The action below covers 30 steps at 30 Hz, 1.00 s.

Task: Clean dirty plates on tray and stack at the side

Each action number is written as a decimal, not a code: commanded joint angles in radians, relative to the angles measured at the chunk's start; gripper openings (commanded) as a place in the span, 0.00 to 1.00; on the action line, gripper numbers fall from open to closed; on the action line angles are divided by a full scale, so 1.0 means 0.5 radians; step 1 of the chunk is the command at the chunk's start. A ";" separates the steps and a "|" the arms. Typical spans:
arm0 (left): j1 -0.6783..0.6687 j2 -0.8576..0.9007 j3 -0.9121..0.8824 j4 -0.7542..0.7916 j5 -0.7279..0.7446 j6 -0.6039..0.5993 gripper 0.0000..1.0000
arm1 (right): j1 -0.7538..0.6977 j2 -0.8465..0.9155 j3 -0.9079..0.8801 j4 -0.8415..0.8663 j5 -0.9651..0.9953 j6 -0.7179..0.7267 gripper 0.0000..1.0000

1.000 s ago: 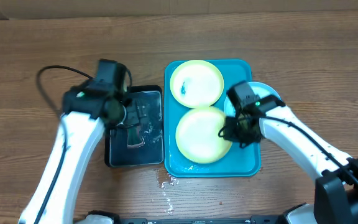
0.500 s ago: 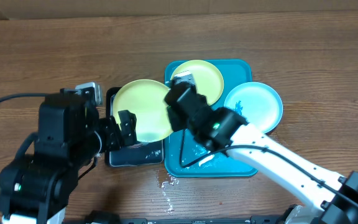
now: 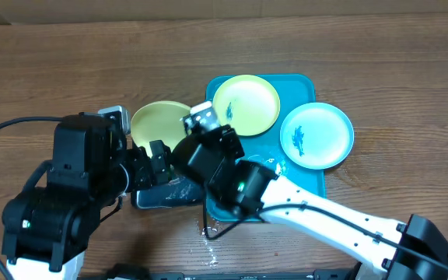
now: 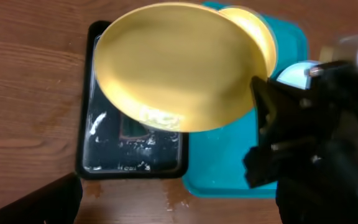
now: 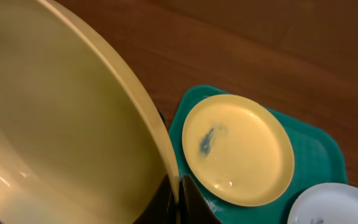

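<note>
Reaching across from the right side in the overhead view, the right tool (image 3: 190, 131) is clamped on the rim of the held yellow-green plate (image 3: 159, 124). That plate sits above the far end of the black tray (image 3: 169, 194) and the bare counter (image 3: 68, 54), just left of the turquoise tray (image 3: 302, 198). The left tool (image 3: 158, 159) is close under the plate's near edge, and its jaws are spread wide. A second yellow-green plate (image 3: 246, 105) lies flat at the far end of the turquoise tray with a small blue smear on it. The light blue plate (image 3: 316, 134), also smeared blue, overlaps the tray's right rim. A wet patch (image 3: 208, 228) marks the counter by the trays' near edges.

From the left wrist, the held plate (image 4: 179, 74) fills the upper middle, over the black tray (image 4: 135, 146), whose floor shows white flecks. The turquoise tray (image 4: 222, 165) lies beside it.

From the right wrist, the right tool (image 5: 174, 196) pinches the held plate's (image 5: 55, 137) rim. The smeared second plate (image 5: 238, 149) rests on the turquoise tray (image 5: 312, 140), with the light blue plate (image 5: 334, 211) at the lower right.
</note>
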 commanded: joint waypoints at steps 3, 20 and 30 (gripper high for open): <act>0.007 0.069 0.028 0.009 0.037 0.007 1.00 | 0.129 -0.014 0.042 0.023 0.437 -0.073 0.04; 0.007 -0.320 0.031 -0.119 -0.555 -0.394 1.00 | 0.184 -0.014 0.042 0.058 0.467 -0.213 0.04; 0.007 -0.549 0.030 -0.210 -0.853 -0.488 1.00 | 0.185 -0.014 0.042 0.223 0.632 -0.311 0.04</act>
